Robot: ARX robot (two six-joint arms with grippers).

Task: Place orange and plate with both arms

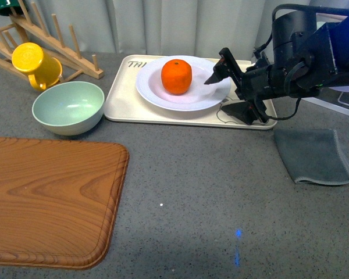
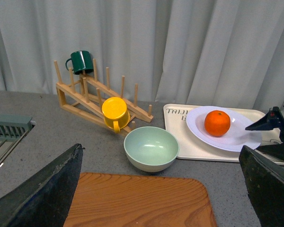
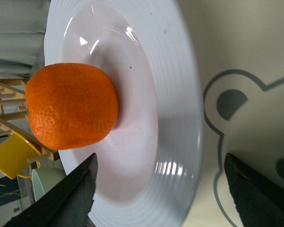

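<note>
The orange (image 1: 176,76) sits in the white ridged plate (image 1: 157,94), which rests on a cream bear tray (image 1: 119,102) at the back. My right gripper (image 1: 230,93) is open at the plate's right rim, one finger above the rim and one below by the tray. In the right wrist view the orange (image 3: 71,105) and plate rim (image 3: 184,118) fill the frame, with the rim between my open fingers (image 3: 75,194). My left gripper (image 2: 163,189) is open, out of the front view, above the wooden board (image 2: 137,201). It sees the orange (image 2: 217,123) and plate (image 2: 236,139).
A mint-green bowl (image 1: 68,107) stands left of the tray, a yellow mug (image 1: 35,65) leans on a wooden rack (image 1: 58,46) behind it. A wooden board (image 1: 46,197) lies front left. A grey cloth (image 1: 317,156) lies at the right.
</note>
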